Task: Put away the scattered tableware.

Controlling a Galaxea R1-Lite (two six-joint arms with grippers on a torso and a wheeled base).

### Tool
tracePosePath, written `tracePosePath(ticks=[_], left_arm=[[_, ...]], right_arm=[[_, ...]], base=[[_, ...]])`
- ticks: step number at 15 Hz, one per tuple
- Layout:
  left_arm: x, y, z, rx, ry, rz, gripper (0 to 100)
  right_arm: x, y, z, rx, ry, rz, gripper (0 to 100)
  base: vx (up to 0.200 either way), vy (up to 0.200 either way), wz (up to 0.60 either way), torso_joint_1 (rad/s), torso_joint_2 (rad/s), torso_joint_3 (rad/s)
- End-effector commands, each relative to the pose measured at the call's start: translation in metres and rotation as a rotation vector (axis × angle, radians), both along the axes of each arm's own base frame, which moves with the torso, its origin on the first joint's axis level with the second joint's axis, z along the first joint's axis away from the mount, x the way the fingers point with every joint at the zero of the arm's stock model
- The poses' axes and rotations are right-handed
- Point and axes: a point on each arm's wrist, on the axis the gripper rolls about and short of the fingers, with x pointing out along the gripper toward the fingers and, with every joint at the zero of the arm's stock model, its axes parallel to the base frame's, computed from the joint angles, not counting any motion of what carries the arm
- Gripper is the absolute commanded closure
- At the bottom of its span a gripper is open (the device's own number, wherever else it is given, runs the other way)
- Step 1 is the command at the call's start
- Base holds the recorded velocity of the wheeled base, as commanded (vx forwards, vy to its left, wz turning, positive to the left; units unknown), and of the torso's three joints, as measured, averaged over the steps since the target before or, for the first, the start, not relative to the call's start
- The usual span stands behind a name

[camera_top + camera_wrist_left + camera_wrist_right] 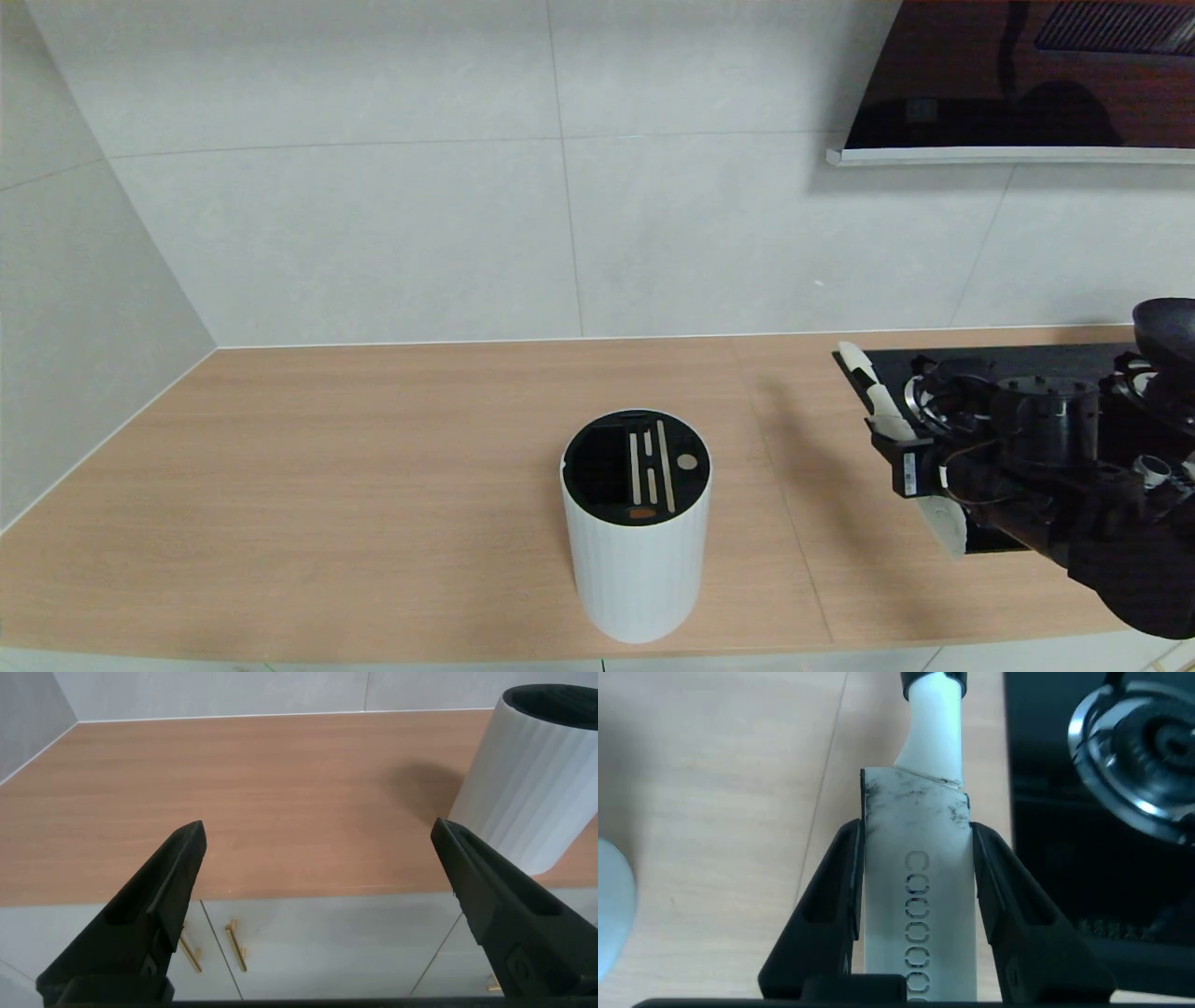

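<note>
head view: near the middle of the bench (327, 485), a white ribbed holder (637, 560), upright, narrow slots (653, 467) in its black top running roughly 12 to 6 o'clock. at 3 o'clock from it, well apart, the right gripper (907, 459) over the 9 o'clock edge of the black hob (1018, 359), fingers clamped on a white knife (943, 523). long axis of the knife from 11 to 5 o'clock, handle at the 11 end, broad blade at the 5 end, nearer the arm. cannot tell whether lifted clear or resting on the hob edge.

left wrist view: left gripper (318, 915) out past the front edge of the bench, above cupboard doors (327, 952), fingers (159, 905) spread wide with nothing between. holder (533, 775) near one finger, not touching.

right wrist view: both fingers (831, 905) pressed against the two edges of the blade, just behind its joint with the handle (932, 719). handle pointing away from the wrist, along the seam of bench and hob (1064, 859), a burner (1144, 737) beside.

judged from all this: right arm the nearer one, knife already in its grip, holder at 9 o'clock from the fingers. likely calls for a carry toward 9 o'clock and a turn of the long axis to upright over a slot. awkward point: blade end toward the wrist, so hard to bring in blade first.
</note>
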Motion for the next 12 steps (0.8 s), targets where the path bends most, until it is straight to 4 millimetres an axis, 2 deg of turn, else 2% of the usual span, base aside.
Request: tracePosePath(ticks=[1, 5, 10, 12], left_arm=[[0.000, 0.000, 0.000, 0.010, 0.001, 0.000, 0], [0.000, 0.000, 0.000, -0.002, 0.001, 0.000, 0], [0.000, 0.000, 0.000, 0.037, -0.001, -0.003, 0], [0.000, 0.000, 0.000, 0.057, -0.001, -0.006, 0]], right_arm=[[-0.002, 0.000, 0.007, 0.003, -0.024, -0.002, 100], [-0.001, 0.000, 0.014, 0.012, -0.055, 0.000, 100], [0.012, 0.006, 0.059, 0.013, -0.194, 0.026, 100], [0.018, 0.019, 0.075, 0.019, -0.211, 0.063, 100]], base=[[0.000, 0.000, 0.00, 0.000, 0.00, 0.000], [0.000, 0.000, 0.00, 0.000, 0.00, 0.000], [0.000, 0.000, 0.00, 0.000, 0.00, 0.000], [0.000, 0.000, 0.00, 0.000, 0.00, 0.000]])
